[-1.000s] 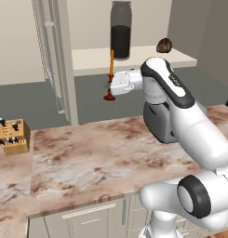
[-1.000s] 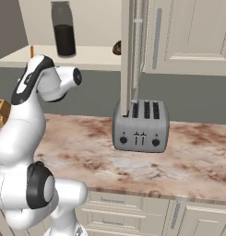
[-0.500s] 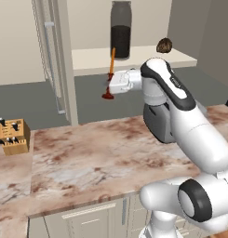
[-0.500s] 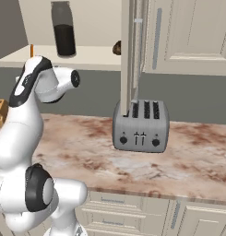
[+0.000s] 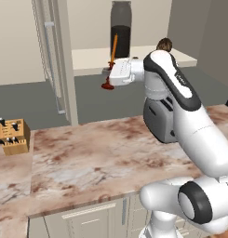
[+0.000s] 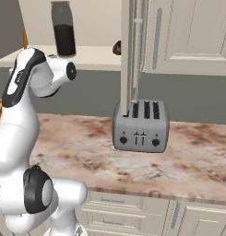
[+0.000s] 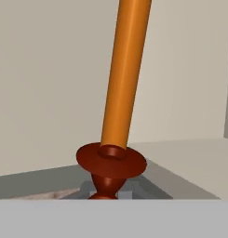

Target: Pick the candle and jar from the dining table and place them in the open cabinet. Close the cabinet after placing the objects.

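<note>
Currently the end effector (image 5: 107,77) is holding the candle (image 5: 111,60) up in the air, closed on its dark red-brown holder, with the orange taper leaning slightly off vertical. Seen from the left base, the candle is hanging in front of the pale cabinet shelf (image 5: 90,59), below and just left of the jar (image 5: 120,29), which is standing upright on that shelf. A small brown round object (image 5: 164,44) is sitting further right on the same shelf. The cabinet door (image 5: 52,58) is standing open at left. On the marble table (image 5: 101,160), a silver toaster (image 6: 140,126) and a wooden knife block (image 5: 13,136) are resting well apart. In the hand view the taper (image 7: 124,74) is rising from its holder's dish (image 7: 111,160).
</note>
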